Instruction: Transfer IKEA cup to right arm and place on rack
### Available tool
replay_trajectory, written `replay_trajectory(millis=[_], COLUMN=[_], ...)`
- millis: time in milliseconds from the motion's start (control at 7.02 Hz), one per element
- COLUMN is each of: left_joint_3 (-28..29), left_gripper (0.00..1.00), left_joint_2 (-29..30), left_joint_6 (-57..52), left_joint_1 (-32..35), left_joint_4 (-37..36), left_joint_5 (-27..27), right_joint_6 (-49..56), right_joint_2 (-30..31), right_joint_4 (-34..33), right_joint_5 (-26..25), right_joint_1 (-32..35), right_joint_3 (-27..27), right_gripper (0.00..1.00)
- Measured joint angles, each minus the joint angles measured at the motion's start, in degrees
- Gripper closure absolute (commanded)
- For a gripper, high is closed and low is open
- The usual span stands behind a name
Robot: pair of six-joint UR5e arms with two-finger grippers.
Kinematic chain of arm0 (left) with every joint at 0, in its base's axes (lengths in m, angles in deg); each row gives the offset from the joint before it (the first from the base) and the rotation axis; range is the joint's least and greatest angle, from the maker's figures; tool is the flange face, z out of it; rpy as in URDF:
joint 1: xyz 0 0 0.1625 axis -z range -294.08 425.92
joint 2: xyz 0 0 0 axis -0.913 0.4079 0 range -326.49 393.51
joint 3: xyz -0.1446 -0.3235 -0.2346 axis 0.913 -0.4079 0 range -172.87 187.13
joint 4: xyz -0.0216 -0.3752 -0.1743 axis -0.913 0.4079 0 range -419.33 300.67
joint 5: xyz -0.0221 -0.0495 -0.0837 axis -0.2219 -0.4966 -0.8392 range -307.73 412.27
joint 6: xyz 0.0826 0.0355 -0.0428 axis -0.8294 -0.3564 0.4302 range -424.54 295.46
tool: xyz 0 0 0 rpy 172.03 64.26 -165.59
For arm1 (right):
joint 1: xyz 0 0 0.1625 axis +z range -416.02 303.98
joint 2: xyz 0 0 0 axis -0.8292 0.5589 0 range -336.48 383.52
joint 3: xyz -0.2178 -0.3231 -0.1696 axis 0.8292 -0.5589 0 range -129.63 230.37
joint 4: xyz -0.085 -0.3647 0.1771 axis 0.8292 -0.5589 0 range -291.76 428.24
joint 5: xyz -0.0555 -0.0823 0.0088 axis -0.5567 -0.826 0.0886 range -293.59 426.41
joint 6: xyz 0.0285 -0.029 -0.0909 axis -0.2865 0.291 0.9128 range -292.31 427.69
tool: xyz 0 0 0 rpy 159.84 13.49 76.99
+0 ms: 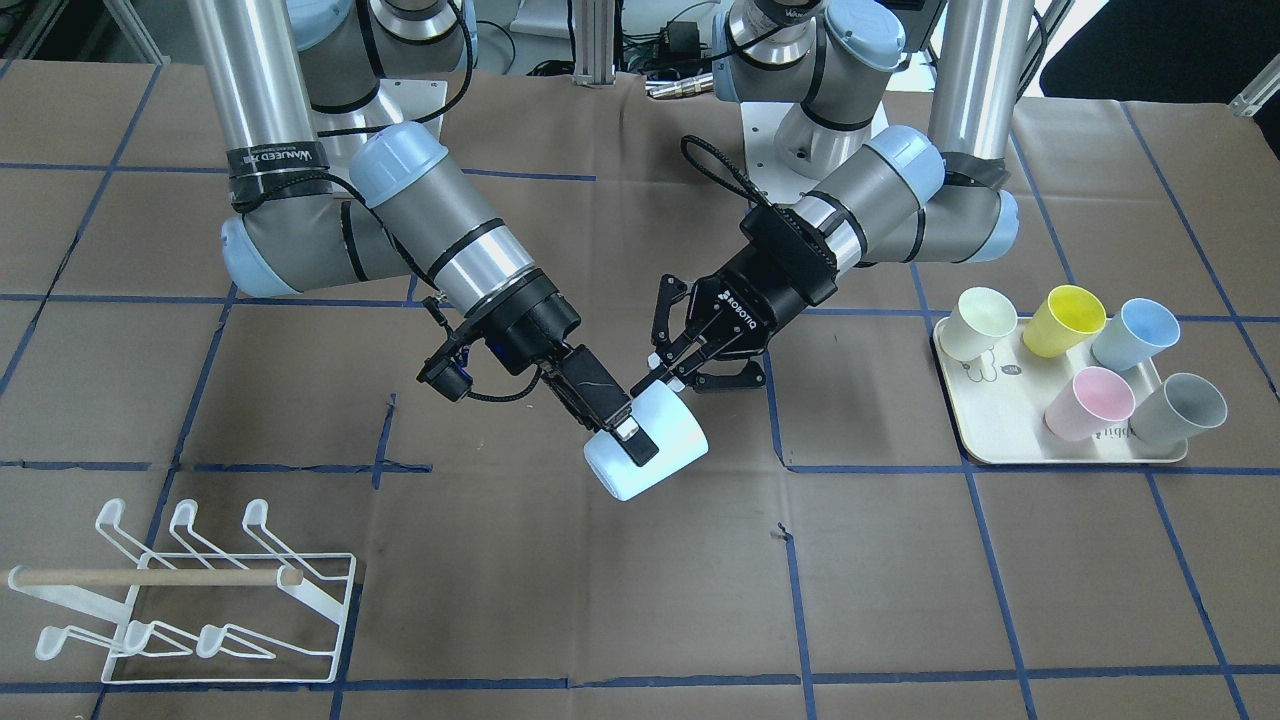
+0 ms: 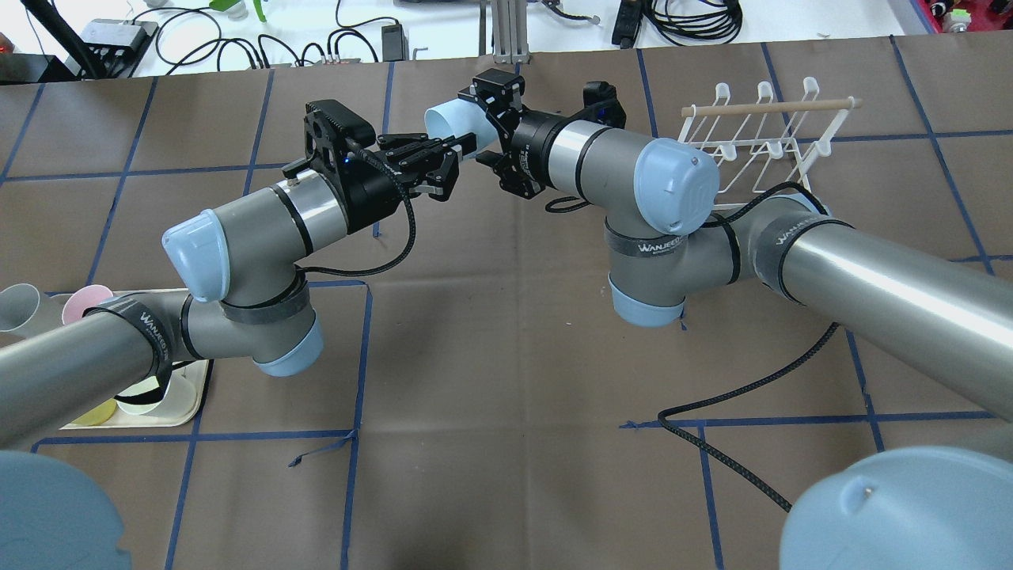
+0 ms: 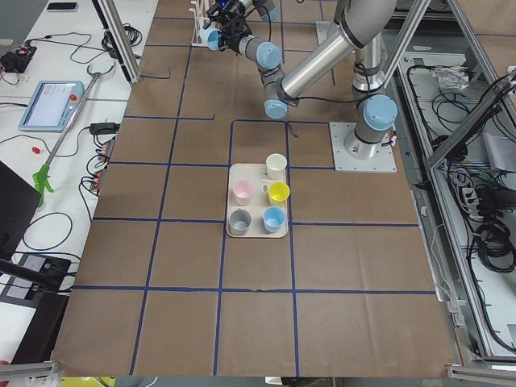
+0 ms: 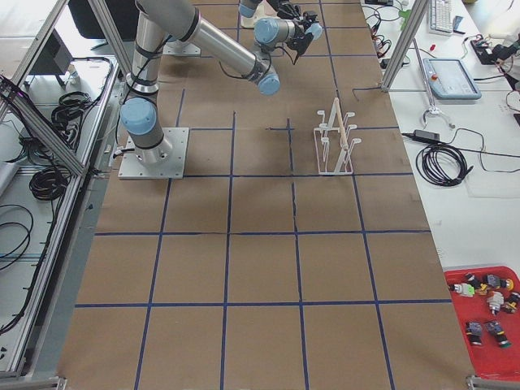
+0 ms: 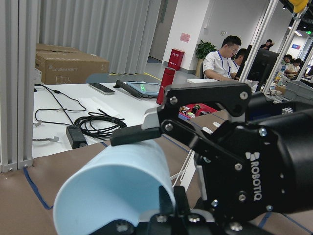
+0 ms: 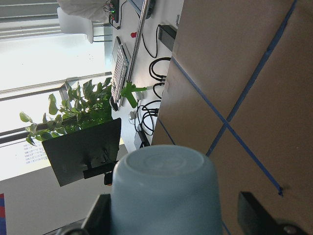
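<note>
- Bright, even light from above; shadows on the table (image 1: 900, 600) are faint and soft.
- White glare streaks the right arm (image 2: 870, 273) along its tube.
- In the right wrist view the window (image 6: 44, 58) is blown out.

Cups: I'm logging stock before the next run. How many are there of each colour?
Pale blue plastic cups: 2
Cream plastic cup: 1
Yellow plastic cup: 1
Pink plastic cup: 1
Grey plastic cup: 1
Total: 6
</note>
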Motion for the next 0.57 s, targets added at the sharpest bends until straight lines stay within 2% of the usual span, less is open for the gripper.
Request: replay_trajectory(millis=[427,569], left_joint_3=[0.0,0.0], left_gripper=[0.98,0.81], left_joint_2=[0.1,0.1], left_joint_6=[0.1,0.1], left_joint_1=[0.1,0.1], left_joint_4=[0.0,0.0], left_joint_5=[0.2,0.2], right_joint_6=[-0.9,-1.7], right_joint_2=[0.1,0.1], right_joint_4=[0.2,0.3], right_joint_5=[0.0,0.0], right_joint_1=[-0.1,-0.1], right_joint_3=[-1.1,-1.4], right_gripper=[0.2,0.31])
